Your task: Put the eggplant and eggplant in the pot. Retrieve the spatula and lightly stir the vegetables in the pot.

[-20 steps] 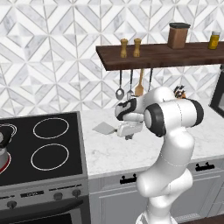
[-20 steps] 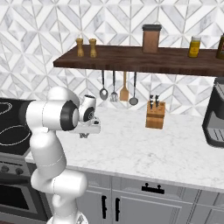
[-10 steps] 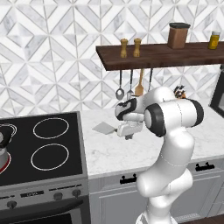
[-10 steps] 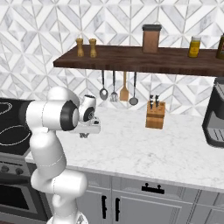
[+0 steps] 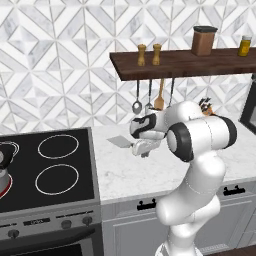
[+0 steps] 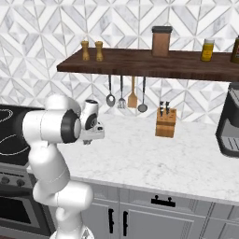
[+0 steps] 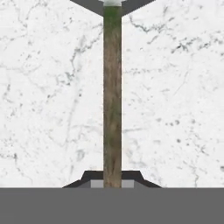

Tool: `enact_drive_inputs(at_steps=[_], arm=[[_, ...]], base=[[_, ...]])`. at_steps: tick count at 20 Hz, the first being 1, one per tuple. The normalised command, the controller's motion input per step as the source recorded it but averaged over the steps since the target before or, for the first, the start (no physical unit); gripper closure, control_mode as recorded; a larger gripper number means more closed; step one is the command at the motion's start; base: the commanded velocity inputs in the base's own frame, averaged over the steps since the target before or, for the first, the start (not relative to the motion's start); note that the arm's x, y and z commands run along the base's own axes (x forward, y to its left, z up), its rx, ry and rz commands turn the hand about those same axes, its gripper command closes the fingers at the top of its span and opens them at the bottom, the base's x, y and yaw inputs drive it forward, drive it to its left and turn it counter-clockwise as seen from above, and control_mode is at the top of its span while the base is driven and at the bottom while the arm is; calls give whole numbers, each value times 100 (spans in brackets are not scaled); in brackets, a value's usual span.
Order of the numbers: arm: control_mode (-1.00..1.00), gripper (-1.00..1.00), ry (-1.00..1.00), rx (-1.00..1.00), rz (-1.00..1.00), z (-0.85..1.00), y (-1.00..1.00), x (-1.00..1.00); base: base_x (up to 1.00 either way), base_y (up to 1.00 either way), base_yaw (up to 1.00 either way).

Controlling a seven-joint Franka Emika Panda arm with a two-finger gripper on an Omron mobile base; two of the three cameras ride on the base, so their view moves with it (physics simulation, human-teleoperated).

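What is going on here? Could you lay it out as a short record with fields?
setting: simulated kitchen, marble counter beside a black stovetop
end effector: shut on the spatula handle
spatula: grey blade pointing toward the stovetop, handle running straight through the end effector
hanging under the shelf: metal spoons, wooden spatula
also on counter: knife block

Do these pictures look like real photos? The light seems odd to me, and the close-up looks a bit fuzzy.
Left base view: flat, even light, with soft sheen on the arm. Right base view: no visible shadows under the shelf or knife block. Hand view: the spatula handle's texture looks smeared and the marble counter grainy; the tool is shut on the handle.
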Motion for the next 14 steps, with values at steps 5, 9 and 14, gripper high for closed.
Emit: enact_drive_inputs(at_steps=[5, 9, 14], arm=[[-100, 100, -20, 0, 0, 15, 1, -34], [-100, 100, -14, 0, 0, 48, 0, -38], [-100, 100, -2, 0, 0, 85, 0, -40]], base=[[0, 0, 0], [0, 0, 0], [0, 0, 0]])
